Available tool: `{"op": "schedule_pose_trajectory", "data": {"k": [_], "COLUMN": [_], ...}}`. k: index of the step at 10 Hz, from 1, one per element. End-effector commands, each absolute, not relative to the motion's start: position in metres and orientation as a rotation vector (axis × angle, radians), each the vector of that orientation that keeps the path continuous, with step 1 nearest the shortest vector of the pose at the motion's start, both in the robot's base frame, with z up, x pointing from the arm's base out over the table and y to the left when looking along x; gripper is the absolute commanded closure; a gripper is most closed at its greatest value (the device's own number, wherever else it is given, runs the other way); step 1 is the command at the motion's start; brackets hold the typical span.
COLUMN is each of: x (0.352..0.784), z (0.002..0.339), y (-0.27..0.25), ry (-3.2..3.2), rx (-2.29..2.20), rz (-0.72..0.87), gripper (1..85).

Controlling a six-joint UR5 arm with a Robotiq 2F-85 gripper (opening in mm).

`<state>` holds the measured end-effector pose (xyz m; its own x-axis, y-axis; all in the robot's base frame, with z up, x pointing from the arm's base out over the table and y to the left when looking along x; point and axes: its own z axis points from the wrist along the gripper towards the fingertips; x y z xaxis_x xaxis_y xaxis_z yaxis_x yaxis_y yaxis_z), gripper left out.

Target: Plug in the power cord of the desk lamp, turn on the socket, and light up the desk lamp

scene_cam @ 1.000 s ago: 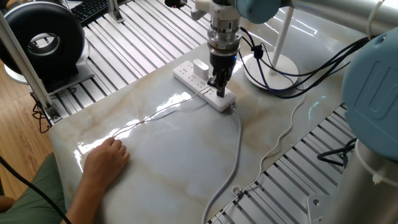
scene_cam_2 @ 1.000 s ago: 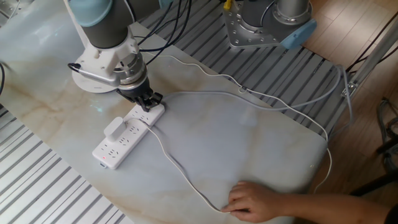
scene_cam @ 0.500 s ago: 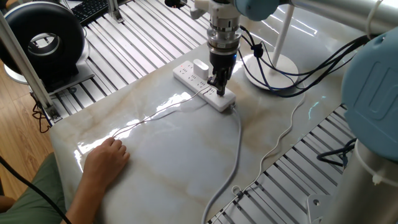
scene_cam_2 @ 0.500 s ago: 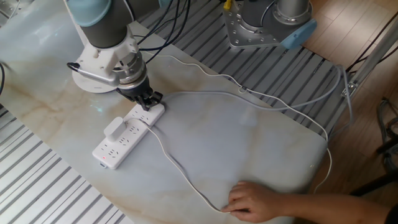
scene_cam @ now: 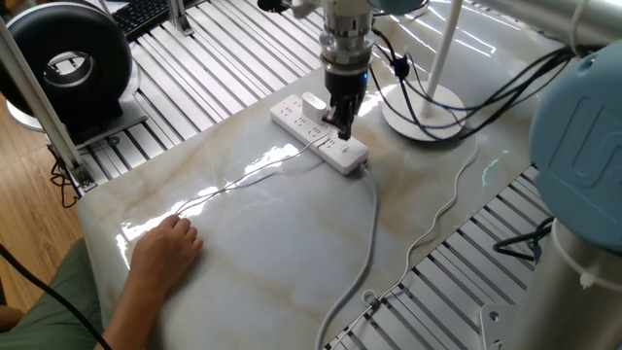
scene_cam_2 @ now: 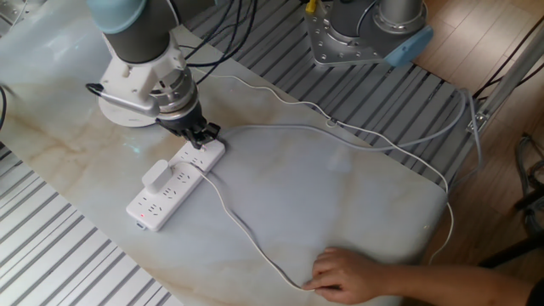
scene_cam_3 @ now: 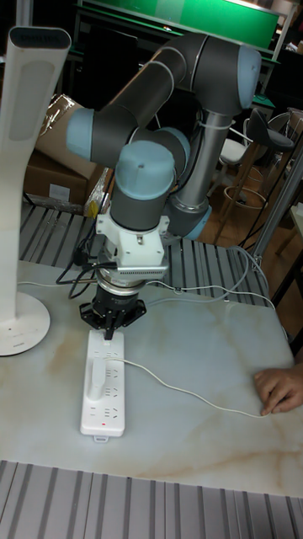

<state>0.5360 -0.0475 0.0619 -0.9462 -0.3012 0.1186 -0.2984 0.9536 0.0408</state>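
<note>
The socket [scene_cam: 309, 129] is a long white strip lying on the marble table, also seen as the socket [scene_cam_2: 172, 184] and the socket [scene_cam_3: 103, 386]. The power cord's boxy plug [scene_cam: 313, 103] sits in it, plug [scene_cam_2: 156, 174] near its middle, and its thin cable [scene_cam_2: 246, 234] trails to a person's hand. My gripper [scene_cam: 341, 129] hovers just above the strip's cabled end, fingers together and holding nothing; gripper [scene_cam_2: 202, 136], gripper [scene_cam_3: 109, 331]. The desk lamp [scene_cam: 426, 104] stands behind the arm, its base [scene_cam_3: 15, 328] left of the strip.
A person's hand [scene_cam_2: 347, 274] rests on the thin cable at the table's near edge. A black round fan [scene_cam: 66, 60] stands off the table. The strip's thicker cable [scene_cam: 372, 228] runs across the marble. Slatted metal surrounds the tabletop.
My gripper has risen slightly off the end of the socket. The plug, strip and hand have stayed put.
</note>
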Motion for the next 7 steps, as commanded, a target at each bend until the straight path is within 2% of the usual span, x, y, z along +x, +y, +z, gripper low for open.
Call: {"op": "schedule_pose_trajectory", "data": {"k": [1, 4, 7], "x": [0.550, 0.569, 0.592], "z": [0.094, 0.111, 0.101], "y": [-0.059, -0.101, -0.157], "ry": [-2.960, -2.919, -2.887], "rx": [0.455, 0.446, 0.517], "rz": [0.112, 0.421, 0.666], "gripper": [84.7, 84.7, 84.7]}}
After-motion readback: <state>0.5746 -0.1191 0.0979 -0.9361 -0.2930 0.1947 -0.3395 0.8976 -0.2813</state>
